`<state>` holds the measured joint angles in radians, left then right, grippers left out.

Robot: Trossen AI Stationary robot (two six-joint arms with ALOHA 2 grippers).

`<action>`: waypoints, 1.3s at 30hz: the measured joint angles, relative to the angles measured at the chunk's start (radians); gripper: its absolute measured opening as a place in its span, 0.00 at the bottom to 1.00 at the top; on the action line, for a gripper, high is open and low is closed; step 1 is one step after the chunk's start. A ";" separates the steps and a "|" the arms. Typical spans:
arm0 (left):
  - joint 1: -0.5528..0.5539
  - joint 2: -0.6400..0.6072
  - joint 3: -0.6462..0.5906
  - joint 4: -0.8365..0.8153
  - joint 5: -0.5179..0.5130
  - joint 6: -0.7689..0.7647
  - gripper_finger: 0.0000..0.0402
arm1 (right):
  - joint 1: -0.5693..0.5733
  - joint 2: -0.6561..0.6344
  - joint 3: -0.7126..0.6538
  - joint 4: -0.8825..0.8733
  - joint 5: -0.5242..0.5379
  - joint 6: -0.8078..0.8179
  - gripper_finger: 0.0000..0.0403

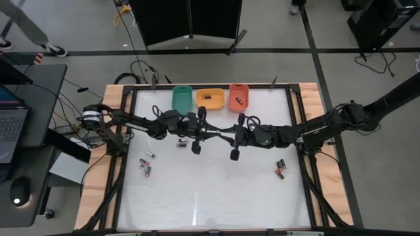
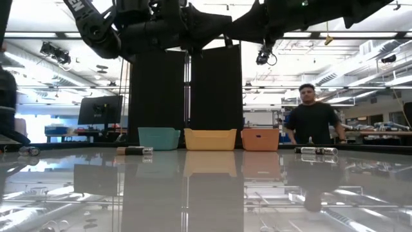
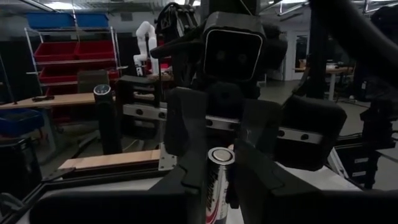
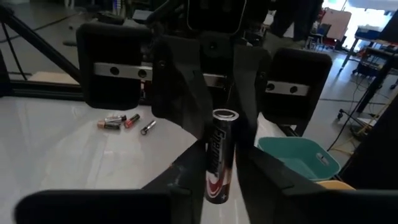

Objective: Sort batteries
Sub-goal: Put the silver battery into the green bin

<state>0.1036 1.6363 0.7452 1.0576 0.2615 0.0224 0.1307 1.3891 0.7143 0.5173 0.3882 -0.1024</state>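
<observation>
Batteries: one (image 3: 218,180) pinched in left end effector (image 3: 219,177), right end effector (image 4: 222,163) letting go of it

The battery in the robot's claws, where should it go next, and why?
Probably the right end effector should let go. Both wrist views show one upright Energizer battery between two end effectors, the right end effector opening, above the table. The left could then carry it toward the trays.

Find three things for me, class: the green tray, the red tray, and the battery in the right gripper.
green tray (image 1: 182,97), high view, on its floor.
red tray (image 1: 238,96), high view, on its floor.
battery in the right gripper (image 4: 219,155), right wrist view, on its printed side.
</observation>
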 joint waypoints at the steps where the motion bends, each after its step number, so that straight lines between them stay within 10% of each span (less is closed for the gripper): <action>1: 0.000 -0.001 0.000 0.002 0.003 0.000 0.15 | 0.000 0.000 0.000 0.005 0.000 0.000 0.27; 13: 0.037 -0.080 0.016 -0.042 0.040 0.032 0.15 | -0.002 -0.005 0.002 0.016 0.044 -0.036 0.41; 27: 0.189 -0.422 0.017 -0.756 -0.178 0.138 0.14 | -0.002 -0.099 0.002 -0.306 0.140 0.053 0.39; 39: 0.496 -0.411 0.016 -1.076 -0.222 0.071 0.14 | -0.022 -0.033 0.001 -0.406 0.145 0.141 0.37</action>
<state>0.5992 1.2249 0.7616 -0.0185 0.0391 0.0932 0.1088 1.3560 0.7151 0.1110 0.5333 0.0388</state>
